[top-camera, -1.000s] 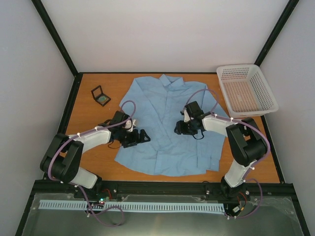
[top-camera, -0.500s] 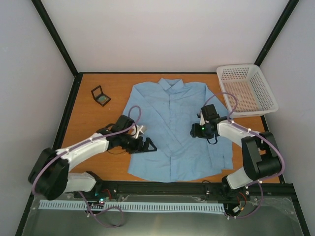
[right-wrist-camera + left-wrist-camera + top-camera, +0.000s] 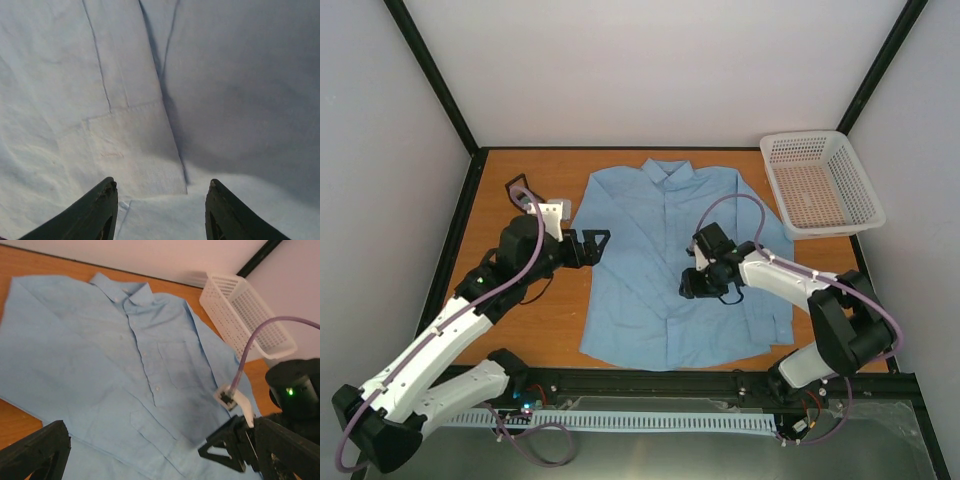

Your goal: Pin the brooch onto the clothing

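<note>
Basket (image 3: 800, 136) near shirt (image 3: 640, 260): overhead, left-wrist only

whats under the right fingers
Only the shirt: a stitched fabric edge lies between the right fingers, which stand apart with nothing held. Whatever is beneath the cloth there is covered.

White arms (image 3: 440, 340), purple cables (image 3: 735, 197), black left hand (image 3: 131, 439) and right hand (image 3: 161, 184).

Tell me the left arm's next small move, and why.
Probably swing the left gripper over to the black box behind its wrist: its jaws are open and empty, the shirt lies flat, and no brooch shows on it.
</note>
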{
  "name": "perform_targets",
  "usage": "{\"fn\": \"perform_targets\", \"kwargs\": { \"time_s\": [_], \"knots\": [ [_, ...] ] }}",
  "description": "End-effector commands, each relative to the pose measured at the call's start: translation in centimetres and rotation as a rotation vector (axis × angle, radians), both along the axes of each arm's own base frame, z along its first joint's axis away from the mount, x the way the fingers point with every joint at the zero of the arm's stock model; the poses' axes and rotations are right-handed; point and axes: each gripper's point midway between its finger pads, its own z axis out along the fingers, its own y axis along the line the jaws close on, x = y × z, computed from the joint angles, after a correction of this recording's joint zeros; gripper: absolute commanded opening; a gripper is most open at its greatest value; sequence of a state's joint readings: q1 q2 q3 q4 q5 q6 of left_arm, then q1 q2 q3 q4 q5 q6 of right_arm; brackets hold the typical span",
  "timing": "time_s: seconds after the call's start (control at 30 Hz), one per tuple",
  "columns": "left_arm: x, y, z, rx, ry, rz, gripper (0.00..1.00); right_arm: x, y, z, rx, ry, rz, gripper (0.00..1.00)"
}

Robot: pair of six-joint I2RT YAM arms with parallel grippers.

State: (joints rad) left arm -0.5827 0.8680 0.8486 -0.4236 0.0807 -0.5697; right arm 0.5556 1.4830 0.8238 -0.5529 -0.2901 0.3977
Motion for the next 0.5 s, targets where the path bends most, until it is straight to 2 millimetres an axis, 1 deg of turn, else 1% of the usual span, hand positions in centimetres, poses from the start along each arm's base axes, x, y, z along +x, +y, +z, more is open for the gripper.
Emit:
{"fn": "perform_targets", "kwargs": {
  "time_s": [0.0,0.13,0.27,0.4,0.47],
  "knots": [
    [1.1,1.5,2.6,0.053,-0.1,0.073,1.0,-0.9,-0.4,-0.5,-0.11,0.028,-0.027,0.48],
    [1.0,1.7,2.2,0.058,-0.088,0.08,1.0,-1.4,0.3,-1.4,-0.142,0.044,-0.017,0.48],
    [0.7,1.6,2.1,0.046,-0.089,0.068,1.0,-1.4,0.9,-2.2,-0.171,0.048,-0.005,0.47],
    [0.7,1.8,2.1,0.065,-0.097,0.069,1.0,-1.4,1.0,-2.9,-0.197,0.052,0.002,0.46],
    [0.7,2.0,2.1,0.072,-0.097,0.078,1.0,-1.2,0.9,-3.0,-0.217,0.046,0.004,0.43]
  ]
}}
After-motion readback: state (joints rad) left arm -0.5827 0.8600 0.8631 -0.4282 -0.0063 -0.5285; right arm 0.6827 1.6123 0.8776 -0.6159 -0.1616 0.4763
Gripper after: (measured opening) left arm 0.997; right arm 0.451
